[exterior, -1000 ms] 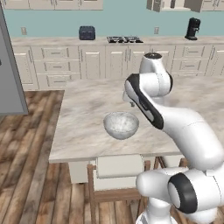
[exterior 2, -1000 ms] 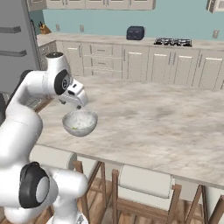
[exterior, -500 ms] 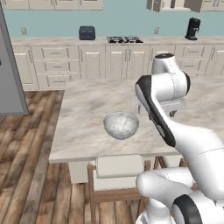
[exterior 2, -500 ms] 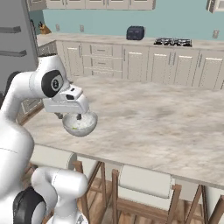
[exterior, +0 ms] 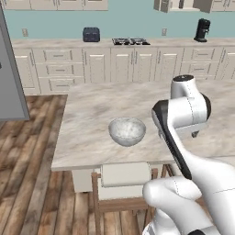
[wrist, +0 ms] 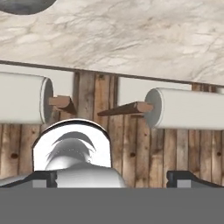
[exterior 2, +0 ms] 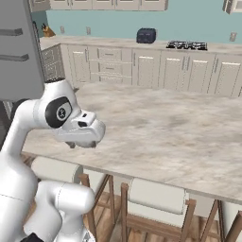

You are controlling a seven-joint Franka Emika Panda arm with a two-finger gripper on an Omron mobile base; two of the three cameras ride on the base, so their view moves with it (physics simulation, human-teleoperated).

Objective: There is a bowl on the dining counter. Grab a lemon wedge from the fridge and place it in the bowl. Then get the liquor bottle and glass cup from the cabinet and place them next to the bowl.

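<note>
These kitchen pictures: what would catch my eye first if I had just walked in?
The big white robot arm, bent over the near edge of the marble dining counter. A speckled bowl sits alone on that counter just left of the arm, and cushioned stools are tucked under its edge.

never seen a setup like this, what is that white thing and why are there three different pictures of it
It is a white robot arm in a simulated kitchen. Two cameras ride on its base, one behind it to the left, one to the right. The third sits on its hand and looks down past the dining counter edge at two cushioned stools and the wood floor. On the counter stands one speckled bowl. The hand's two dark fingertips stand wide apart with nothing between them, so it holds nothing.
</note>
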